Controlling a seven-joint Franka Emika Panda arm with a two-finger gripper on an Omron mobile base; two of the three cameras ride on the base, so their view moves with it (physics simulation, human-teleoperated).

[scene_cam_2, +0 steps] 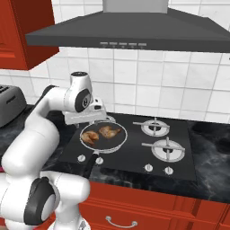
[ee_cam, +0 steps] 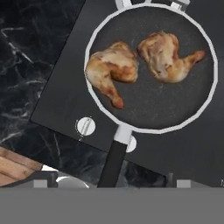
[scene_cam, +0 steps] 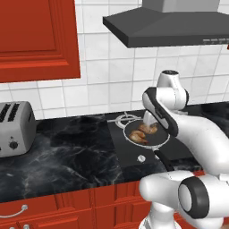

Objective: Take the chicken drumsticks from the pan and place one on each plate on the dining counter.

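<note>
The pan (ee_cam: 151, 70) fills the upper half of the hand view, its black handle (ee_cam: 111, 164) running down to the bottom centre. Two chicken drumsticks lie inside, apart: one (ee_cam: 110, 68) at the left, the other (ee_cam: 164, 54) at the right. In the right base view the pan (scene_cam_2: 104, 142) sits left of centre on the stove (scene_cam_2: 134, 148), the gripper (scene_cam_2: 96, 110) poised above its far rim, jaws spread wide and holding nothing

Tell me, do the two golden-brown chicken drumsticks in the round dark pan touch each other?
Apart. The hand view shows a narrow dark strip of pan floor between the left golden-brown drumstick and the right one.
</note>
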